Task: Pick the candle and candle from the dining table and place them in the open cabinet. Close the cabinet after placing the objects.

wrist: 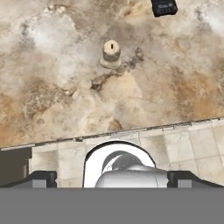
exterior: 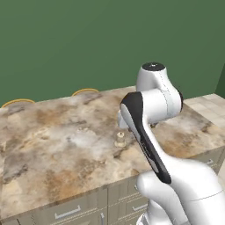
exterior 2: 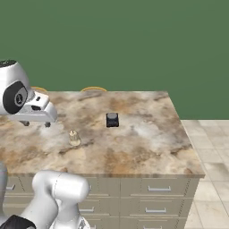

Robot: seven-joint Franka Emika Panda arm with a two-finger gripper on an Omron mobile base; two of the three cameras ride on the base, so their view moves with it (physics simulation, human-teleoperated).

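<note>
On the dining table [exterior 2: 147, 147], cream candle [wrist: 111, 54] upright, jaws released, above it

1. Pale cream candle [wrist: 111, 54]: upright on the marbled counter [exterior 2: 147, 143], wider base, dark wick mark on top, near the front edge.
2. Counter: brown-beige-white stone slab over grey-beige drawers.
3. Second candle: cannot tell.

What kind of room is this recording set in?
Probably a rendered kitchen or dining area: a wide marbled-stone dining table on a base of drawers, pale tiled floor beside it, a plain green wall behind. A cream candle stands on the top.
</note>
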